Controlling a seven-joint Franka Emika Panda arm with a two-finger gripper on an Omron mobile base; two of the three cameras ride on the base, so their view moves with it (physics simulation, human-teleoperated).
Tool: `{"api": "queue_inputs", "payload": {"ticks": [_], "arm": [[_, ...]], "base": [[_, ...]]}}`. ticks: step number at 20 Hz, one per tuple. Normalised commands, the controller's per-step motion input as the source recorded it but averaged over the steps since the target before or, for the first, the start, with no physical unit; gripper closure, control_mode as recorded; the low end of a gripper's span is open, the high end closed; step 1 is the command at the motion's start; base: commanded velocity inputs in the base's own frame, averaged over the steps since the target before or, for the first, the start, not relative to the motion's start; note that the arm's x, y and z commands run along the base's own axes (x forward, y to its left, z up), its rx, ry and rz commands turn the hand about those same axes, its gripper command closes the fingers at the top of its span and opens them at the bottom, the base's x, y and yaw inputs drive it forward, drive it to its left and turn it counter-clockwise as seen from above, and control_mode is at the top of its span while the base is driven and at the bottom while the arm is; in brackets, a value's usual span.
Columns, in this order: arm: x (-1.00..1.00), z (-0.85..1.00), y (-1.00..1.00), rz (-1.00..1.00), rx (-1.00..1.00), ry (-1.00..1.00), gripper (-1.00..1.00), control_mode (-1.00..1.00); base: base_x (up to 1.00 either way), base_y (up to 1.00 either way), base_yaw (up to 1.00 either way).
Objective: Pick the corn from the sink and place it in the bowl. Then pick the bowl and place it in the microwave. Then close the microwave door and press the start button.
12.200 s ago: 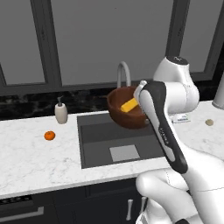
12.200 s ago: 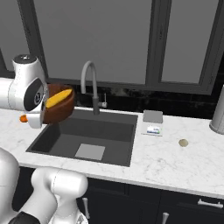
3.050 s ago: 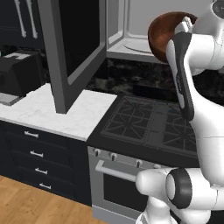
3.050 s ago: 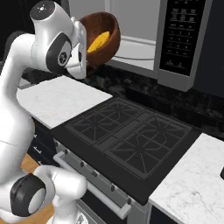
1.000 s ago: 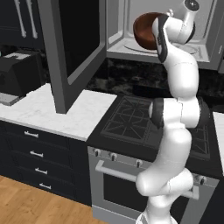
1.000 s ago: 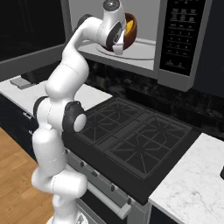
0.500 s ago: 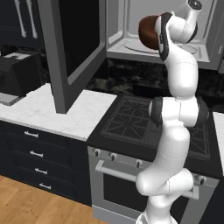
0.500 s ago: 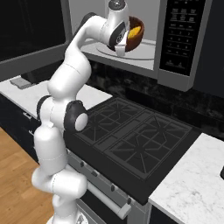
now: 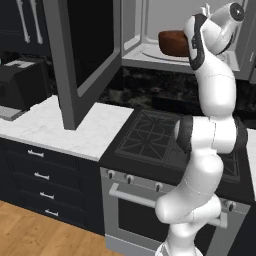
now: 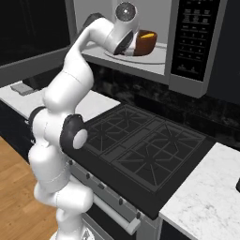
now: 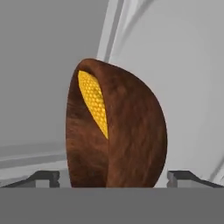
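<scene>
The bowl [image 10: 143,42], holding the corn [image 10: 146,34], sits on the microwave [image 10: 187,44] turntable. The gripper [image 11: 113,177] fingers stand apart, seemingly clear of it. Withdraw straight back before closing the microwave door [image 9: 87,52].

Dark cabinets [image 9: 35,170], marble counter [image 9: 75,132] – black stove [image 10: 140,154], wood floor [image 9: 30,235]

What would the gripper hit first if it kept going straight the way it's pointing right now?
Most likely the bowl, sitting in the microwave with the corn inside. In the hand view the bowl stands between the open gripper tips, straight ahead. The pale inner wall lies beyond; depth is hard to judge.
</scene>
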Motion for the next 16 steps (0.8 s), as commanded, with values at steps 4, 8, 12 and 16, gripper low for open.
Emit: {"api": "queue_inputs", "payload": {"ticks": [4, 8, 12, 16], "arm": [[-1.00, -0.14, 0.68, -0.03, 0.02, -0.64, -1.00, -1.00], [-1.00, 0.05, 0.59, -0.06, 0.13, -0.30, -1.00, -1.00], [-1.00, 0.15, 0.47, -0.06, 0.16, -0.05, -1.00, -1.00], [-1.00, 0.28, 0.39, -0.05, 0.04, 0.00, -1.00, -1.00]], "base": [[0.00, 0.00, 0.00], [0.00, 0.00, 0.00], [0.00, 0.00, 0.00], [0.00, 0.00, 0.00]]}}
